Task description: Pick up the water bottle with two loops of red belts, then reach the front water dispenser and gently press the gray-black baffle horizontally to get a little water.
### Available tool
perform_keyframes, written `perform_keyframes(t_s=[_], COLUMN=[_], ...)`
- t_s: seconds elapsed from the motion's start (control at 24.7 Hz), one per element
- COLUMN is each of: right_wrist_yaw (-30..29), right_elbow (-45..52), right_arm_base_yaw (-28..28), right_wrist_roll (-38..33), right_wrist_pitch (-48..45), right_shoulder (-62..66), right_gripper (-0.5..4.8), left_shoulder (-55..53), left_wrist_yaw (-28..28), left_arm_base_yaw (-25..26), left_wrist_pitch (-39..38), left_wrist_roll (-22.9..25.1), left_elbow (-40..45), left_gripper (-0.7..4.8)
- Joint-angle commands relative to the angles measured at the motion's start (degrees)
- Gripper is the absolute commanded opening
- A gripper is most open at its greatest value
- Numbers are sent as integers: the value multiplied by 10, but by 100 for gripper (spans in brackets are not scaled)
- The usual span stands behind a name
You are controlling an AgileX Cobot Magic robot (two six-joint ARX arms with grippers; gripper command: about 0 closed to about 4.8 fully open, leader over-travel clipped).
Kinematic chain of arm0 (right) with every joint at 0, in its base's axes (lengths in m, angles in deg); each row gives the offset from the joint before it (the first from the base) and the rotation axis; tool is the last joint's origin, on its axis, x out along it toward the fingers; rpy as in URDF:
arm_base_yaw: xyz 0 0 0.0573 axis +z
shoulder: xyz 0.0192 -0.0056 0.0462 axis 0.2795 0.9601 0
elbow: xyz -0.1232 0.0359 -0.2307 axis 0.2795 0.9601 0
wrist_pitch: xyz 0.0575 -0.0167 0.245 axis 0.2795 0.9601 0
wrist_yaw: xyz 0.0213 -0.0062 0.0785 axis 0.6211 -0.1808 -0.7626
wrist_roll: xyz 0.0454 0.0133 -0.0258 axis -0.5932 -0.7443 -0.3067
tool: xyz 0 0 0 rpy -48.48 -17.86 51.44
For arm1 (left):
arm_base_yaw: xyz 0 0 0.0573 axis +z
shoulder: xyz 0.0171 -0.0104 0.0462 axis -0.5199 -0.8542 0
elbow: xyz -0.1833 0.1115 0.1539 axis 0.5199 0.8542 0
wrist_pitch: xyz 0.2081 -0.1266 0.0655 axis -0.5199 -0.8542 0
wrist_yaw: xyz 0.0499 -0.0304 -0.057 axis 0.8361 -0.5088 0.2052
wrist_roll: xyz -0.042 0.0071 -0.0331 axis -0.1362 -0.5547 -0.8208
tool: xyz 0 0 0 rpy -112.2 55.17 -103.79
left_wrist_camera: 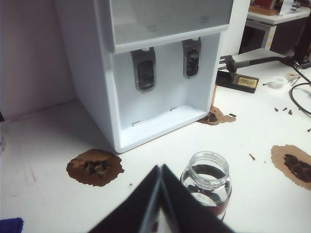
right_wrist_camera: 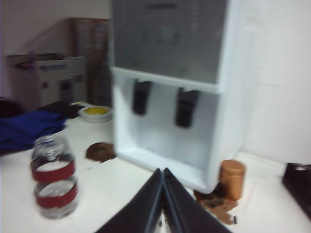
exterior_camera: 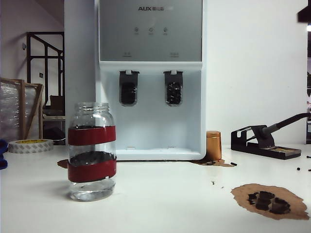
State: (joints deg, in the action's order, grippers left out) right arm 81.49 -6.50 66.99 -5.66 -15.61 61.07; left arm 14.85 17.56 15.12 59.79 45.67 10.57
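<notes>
Water bottle (left_wrist_camera: 208, 182) base behind left claw (left_wrist_camera: 160, 170); right wrist view blurred.

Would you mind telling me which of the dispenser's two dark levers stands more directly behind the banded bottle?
The left lever in the exterior view. The bottle stands on the table in front, left of the dispenser, so the right lever is farther off.

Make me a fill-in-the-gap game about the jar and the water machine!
1. The water bottle has ___ red bands around it.
2. The small copper cylinder stands on the table beside the water dispenser, on its ___ side in the exterior view.
3. The water bottle's mouth has no ___ on it.
4. The left claw and the right claw are both ___, holding nothing.

Missing words: two; right; lid; shut
</notes>
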Motion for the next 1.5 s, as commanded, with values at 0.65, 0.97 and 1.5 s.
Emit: perform_keyframes(t_s=[0.65, 0.97, 1.5], right_wrist_yaw=[72, 72, 14], right_elbow=[53, 57, 56], right_arm_base_yaw=[-1, -7, -488], right_wrist_roll=[-14, -14, -14], right_wrist_pitch=[-48, -24, 0], right_shoulder=[0, 0, 0], right_gripper=[3, 3, 3], left_shoulder=[-1, 2, 101], left_wrist_yaw=[74, 79, 75], left_arm_base_yaw=[-1, -1, 103], left_wrist_pitch=[28, 21, 12], left_wrist_roll=[-3, -3, -3], left_elbow=[2, 2, 52], left_gripper=[-5, -5, -5])
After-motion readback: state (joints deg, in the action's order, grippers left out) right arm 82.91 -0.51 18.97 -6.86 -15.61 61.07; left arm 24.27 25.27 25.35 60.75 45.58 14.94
